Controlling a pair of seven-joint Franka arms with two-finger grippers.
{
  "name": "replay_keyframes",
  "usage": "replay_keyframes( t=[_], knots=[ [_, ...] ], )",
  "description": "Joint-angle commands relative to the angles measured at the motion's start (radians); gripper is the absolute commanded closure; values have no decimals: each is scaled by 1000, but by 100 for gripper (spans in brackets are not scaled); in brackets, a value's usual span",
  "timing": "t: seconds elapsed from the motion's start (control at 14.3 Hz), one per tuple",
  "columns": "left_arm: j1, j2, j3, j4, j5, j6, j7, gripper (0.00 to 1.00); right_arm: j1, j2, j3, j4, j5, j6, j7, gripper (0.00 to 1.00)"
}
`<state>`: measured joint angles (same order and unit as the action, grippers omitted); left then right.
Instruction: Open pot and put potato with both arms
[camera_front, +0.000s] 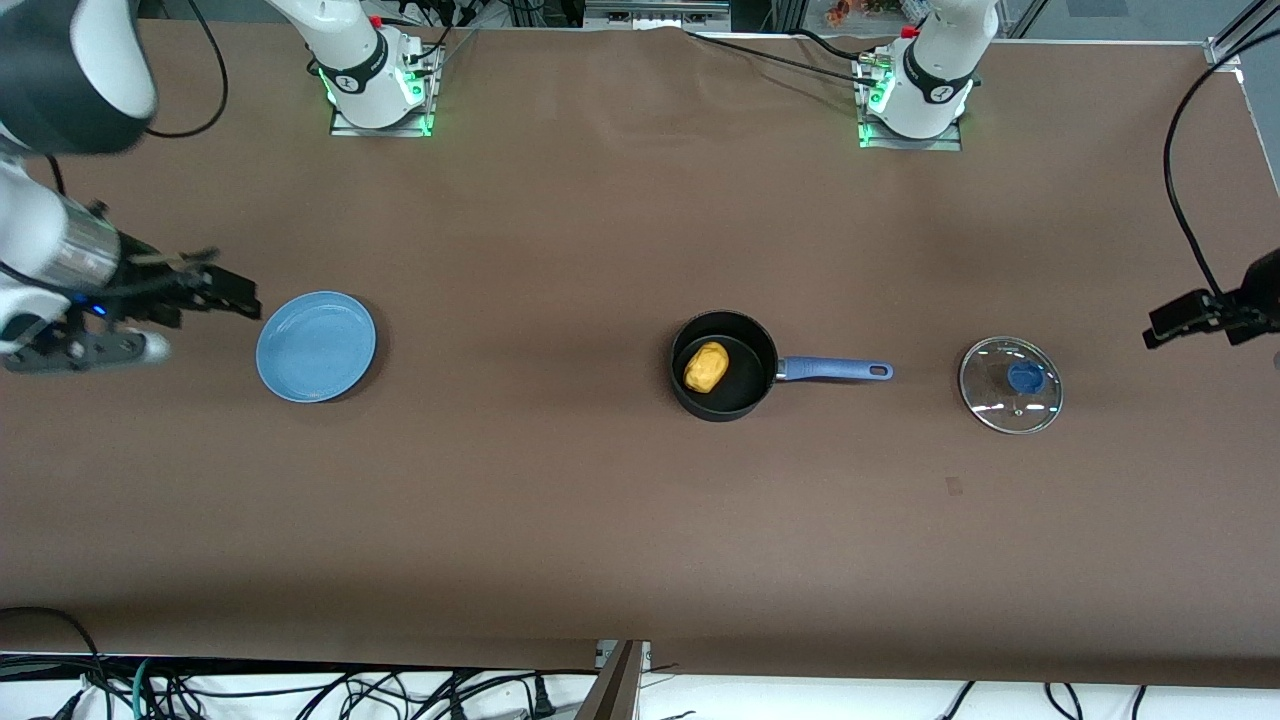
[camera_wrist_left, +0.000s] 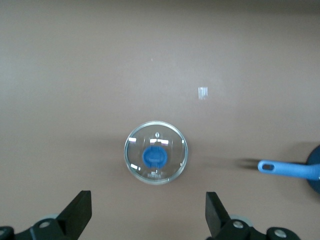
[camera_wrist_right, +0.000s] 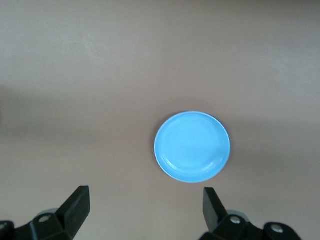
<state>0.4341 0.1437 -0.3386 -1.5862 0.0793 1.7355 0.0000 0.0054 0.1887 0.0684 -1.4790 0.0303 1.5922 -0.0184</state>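
No text, label, brand, number or sign can be read anywhere. The round glass lid with a blue knob (camera_wrist_left: 156, 152) carries a small pale mark near its rim, just beside the knob, too small to make out. Each white robot arm base (camera_front: 925, 85) bears a dark band with an unreadable emblem.

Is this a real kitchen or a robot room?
Probably a robot lab, not a kitchen. Two robot arms are bolted to a brown-covered table, loose cables hang along its edge, and a pot sits there with no stove.
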Motion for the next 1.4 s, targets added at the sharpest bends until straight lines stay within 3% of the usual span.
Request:
replay_keyframes(
  t=[0.0, 0.21, 0.49, 1.33],
  knots=[
    [-248, -79, 227, -1, -30, -69, -28, 0, -7, -96, 8, -83, -59, -27, -14, 0],
    [-398, -119, 370, -18, -58, -99, -29, 0, -22, -163, -15, -80, -112, -15, -8, 0],
    [-393, -127, 371, -24, -76, -100, -20, 0, -22, -193, -19, -89, -110, -47, -20, 0],
    [-399, -113, 369, -11, -87, -94, -37, 0, -22, -147, -29, -37, -112, -70, -81, 0]
  ],
)
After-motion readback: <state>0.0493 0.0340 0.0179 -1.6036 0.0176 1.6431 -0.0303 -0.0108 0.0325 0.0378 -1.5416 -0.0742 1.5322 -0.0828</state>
